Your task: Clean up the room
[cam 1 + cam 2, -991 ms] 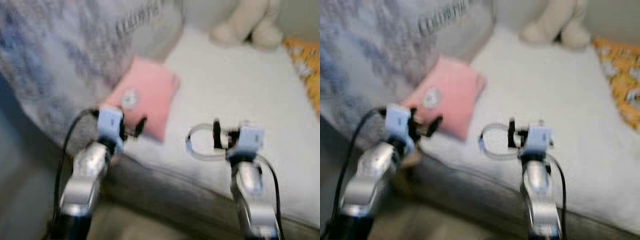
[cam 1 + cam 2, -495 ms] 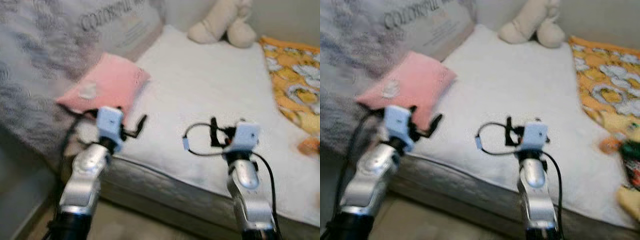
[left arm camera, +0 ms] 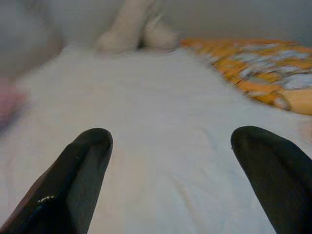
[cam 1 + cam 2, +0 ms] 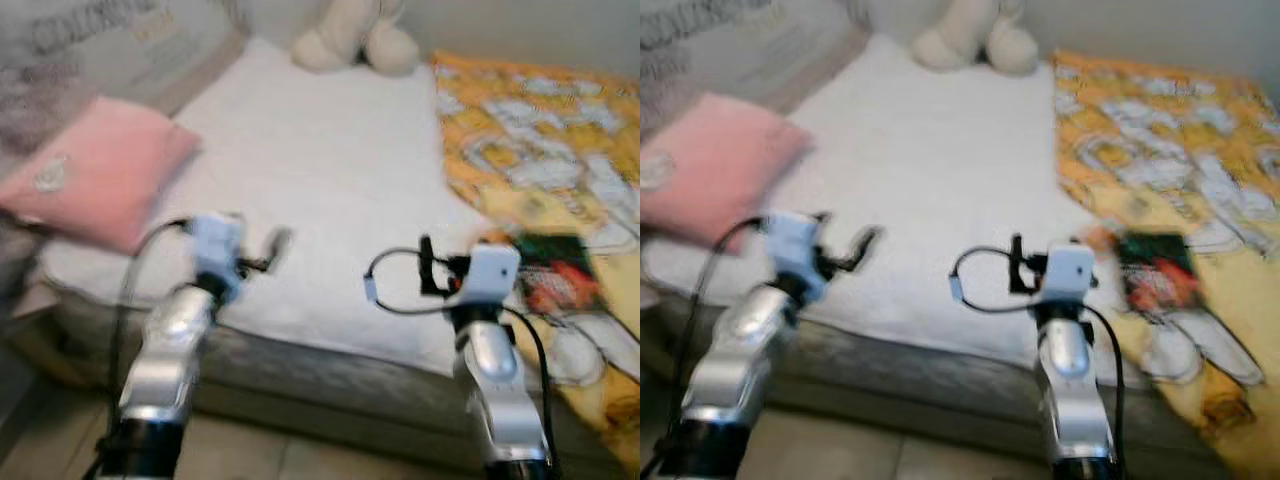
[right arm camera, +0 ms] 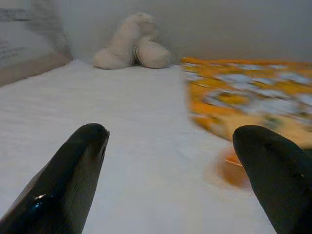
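Approach to the bed, both grippers empty and held out over its near edge.

The left gripper and right gripper hover above the front of the bed, fingers spread wide with nothing between them. The clutter to be cleared lies at the robot's right: a dark green and red packet on the orange patterned blanket, with a small orange item just beside the blanket's edge. A pink pillow rests at the bed's left side and a cream plush toy at its far end. The step in hand is judged to be selection of a first item; the next move probably calls for the right gripper to reach rightward and descend over the packet.
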`<state>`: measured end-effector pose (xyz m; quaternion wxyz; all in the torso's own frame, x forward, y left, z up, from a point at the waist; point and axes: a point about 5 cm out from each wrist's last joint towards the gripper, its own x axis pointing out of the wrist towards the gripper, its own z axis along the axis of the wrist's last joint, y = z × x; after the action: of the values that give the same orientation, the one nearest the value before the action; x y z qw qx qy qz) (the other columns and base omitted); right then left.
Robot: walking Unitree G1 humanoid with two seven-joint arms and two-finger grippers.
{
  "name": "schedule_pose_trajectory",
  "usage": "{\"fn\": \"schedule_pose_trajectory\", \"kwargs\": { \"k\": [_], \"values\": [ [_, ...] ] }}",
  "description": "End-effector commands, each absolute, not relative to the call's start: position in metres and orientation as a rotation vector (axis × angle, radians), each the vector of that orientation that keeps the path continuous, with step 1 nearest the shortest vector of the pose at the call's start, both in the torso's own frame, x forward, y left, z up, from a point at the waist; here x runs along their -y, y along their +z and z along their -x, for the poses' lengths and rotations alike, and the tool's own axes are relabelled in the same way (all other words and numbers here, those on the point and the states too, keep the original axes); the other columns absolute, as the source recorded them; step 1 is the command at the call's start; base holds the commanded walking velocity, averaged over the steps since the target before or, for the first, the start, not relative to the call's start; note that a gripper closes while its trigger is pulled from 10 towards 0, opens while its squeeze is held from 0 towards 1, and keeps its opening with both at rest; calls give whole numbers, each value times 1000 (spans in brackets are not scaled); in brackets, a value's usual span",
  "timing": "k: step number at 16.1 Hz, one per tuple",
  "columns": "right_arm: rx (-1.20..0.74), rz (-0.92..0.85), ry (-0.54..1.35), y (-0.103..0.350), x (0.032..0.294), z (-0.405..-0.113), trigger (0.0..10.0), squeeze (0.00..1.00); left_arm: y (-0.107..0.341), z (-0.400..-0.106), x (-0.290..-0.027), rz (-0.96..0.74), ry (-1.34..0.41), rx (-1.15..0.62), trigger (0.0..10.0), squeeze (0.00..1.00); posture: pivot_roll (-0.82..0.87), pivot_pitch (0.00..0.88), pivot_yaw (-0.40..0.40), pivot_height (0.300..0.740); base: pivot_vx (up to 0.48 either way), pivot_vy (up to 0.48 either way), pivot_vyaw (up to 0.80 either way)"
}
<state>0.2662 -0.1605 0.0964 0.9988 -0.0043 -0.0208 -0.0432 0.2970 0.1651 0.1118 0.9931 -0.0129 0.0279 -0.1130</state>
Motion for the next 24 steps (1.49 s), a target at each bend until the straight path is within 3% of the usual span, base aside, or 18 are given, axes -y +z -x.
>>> {"fn": "schedule_pose_trajectory", "kwargs": {
  "k": [1, 8, 12, 22, 24],
  "values": [
    [39, 13, -136, 93, 176, -258, 10000, 0, 104, -294, -175, 40, -188, -97, 10000, 0, -55, 0, 2, 740, 0, -431, -587],
    [15, 10, -103, 88, 172, -259, 10000, 0, 115, -302, -166, -28, -228, -48, 10000, 0, -55, 0, 0, 740, 127, -402, -84],
    [28, 9, -97, 92, 169, -259, 10000, 0, 123, -307, -164, -39, -243, -22, 10000, 0, -61, 0, 7, 740, 81, 88, 0],
    [22, -30, -108, 96, 169, -274, 10000, 0, 137, -314, -150, -94, -305, 37, 10000, 0, -53, 0, 11, 740, 444, 28, 0],
    [38, -66, -116, 106, 169, -288, 10000, 0, 140, -312, -148, -90, -323, 48, 10000, 0, -37, 0, 9, 740, 450, 0, 0]
  ]
}}
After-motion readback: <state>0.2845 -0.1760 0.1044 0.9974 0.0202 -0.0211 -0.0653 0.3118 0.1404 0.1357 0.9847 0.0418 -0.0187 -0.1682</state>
